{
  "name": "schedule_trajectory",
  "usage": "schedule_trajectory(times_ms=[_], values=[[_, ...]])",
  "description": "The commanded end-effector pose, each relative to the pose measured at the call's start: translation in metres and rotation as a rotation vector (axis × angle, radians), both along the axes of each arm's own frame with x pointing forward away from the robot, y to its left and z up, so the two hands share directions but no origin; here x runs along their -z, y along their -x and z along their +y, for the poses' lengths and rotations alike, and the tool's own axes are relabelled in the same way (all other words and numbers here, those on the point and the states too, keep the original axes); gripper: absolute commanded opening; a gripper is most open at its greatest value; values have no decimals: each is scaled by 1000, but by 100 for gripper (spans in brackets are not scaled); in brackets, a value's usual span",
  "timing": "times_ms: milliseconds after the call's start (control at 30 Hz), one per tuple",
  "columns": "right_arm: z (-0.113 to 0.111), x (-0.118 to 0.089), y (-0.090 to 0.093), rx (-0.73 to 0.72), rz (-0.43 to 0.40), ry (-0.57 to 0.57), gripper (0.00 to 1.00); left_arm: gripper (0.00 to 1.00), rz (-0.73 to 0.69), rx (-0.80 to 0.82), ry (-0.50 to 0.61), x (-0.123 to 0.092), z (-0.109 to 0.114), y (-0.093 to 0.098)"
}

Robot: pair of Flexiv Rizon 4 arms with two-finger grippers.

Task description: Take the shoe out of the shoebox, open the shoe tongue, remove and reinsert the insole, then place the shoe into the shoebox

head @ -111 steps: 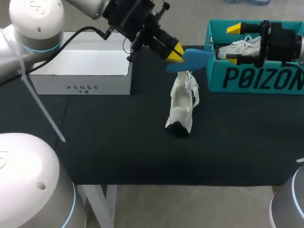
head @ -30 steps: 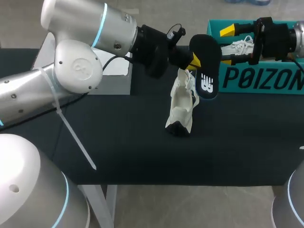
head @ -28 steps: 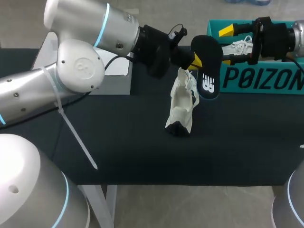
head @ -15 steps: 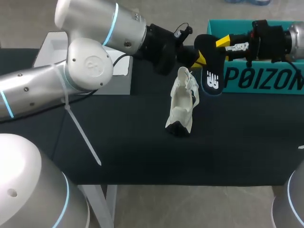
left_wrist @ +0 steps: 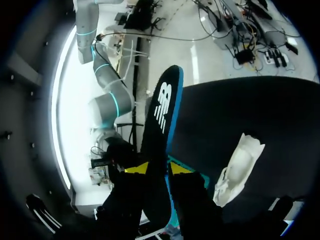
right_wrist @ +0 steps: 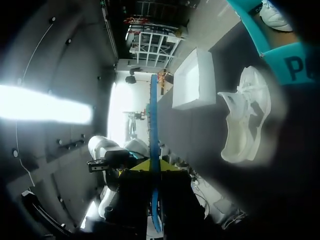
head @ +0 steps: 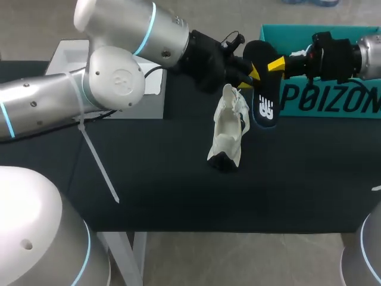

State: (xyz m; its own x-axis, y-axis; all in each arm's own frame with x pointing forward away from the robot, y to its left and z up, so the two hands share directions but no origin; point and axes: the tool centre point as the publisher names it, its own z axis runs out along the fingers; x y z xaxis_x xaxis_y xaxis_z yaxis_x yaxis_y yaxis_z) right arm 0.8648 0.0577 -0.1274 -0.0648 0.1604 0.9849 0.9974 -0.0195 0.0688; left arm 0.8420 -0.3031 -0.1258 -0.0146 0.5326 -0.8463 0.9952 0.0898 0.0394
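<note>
Shoe (head: 228, 134) between white box (head: 149, 105) and shoebox (head: 321, 98)

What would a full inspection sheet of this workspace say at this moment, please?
Surface: dark table.
Job's things: white shoe rests on the table; black insole is held off the table near it; teal shoebox at the back right holds a second white shoe.
Clutter: white box at the back left.
Grippers: left tool and right tool are both shut on the insole.
Cables: black cable at the left wrist; white strap hangs from the left arm.
Surroundings: nothing seen.
</note>
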Motion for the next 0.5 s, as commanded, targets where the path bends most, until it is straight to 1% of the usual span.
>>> schedule_trajectory(times_ms=[33, 67, 100, 200, 233, 300, 467, 500], values=[[8, 6, -12, -23, 14, 58, 0, 100, 6, -15, -206, -14, 14, -11], [9, 9, -14, -28, 19, 71, 0, 100, -9, -25, -240, -15, 17, -14], [11, 13, -17, -30, 27, 88, 0, 100, 4, -24, -305, -19, 22, -17], [15, 18, -21, -35, 39, 117, 0, 100, -23, -20, -406, -25, 29, -23], [15, 20, -22, -37, 43, 126, 0, 100, -22, -17, -456, -27, 31, -26], [16, 23, -24, -34, 53, 151, 0, 100, -76, -19, -531, -31, 37, -31], [18, 31, -28, -22, 63, 189, 0, 100, -76, -19, -531, -31, 37, -31], [19, 32, -29, -6, 56, 179, 0, 100, -76, -19, -531, -31, 37, -31]])
